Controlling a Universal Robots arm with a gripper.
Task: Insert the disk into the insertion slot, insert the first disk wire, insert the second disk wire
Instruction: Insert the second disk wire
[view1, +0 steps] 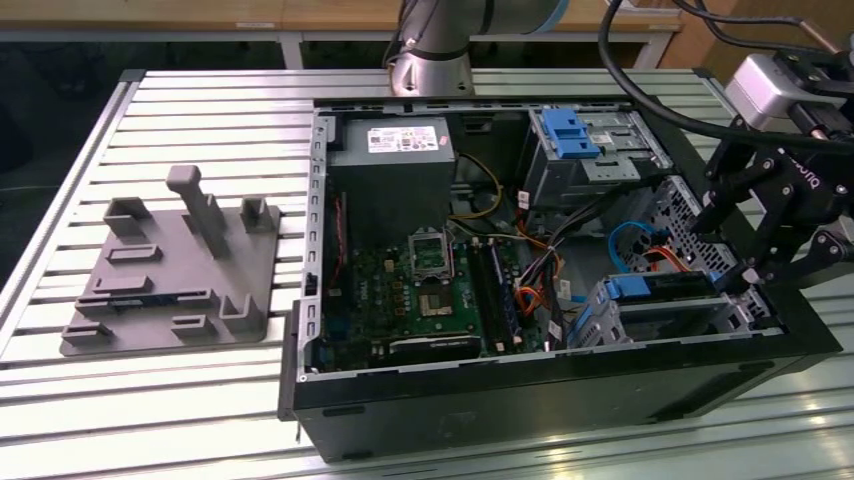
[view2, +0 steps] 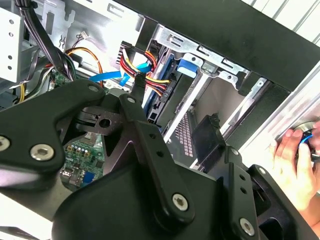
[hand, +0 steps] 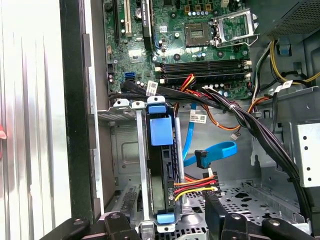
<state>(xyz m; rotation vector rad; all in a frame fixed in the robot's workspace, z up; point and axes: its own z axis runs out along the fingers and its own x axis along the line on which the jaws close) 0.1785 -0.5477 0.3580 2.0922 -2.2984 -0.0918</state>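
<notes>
Exterior view, left to right: a grey moulded fixture sits on the ribbed metal counter, then the open black case. At near right the disk is seated in the perforated insertion slot. My jaws hang spread beside it, gripping nothing. I judge the disk stiff, dense and shock-shy, best held by its blue plastic carrier edges.
</notes>
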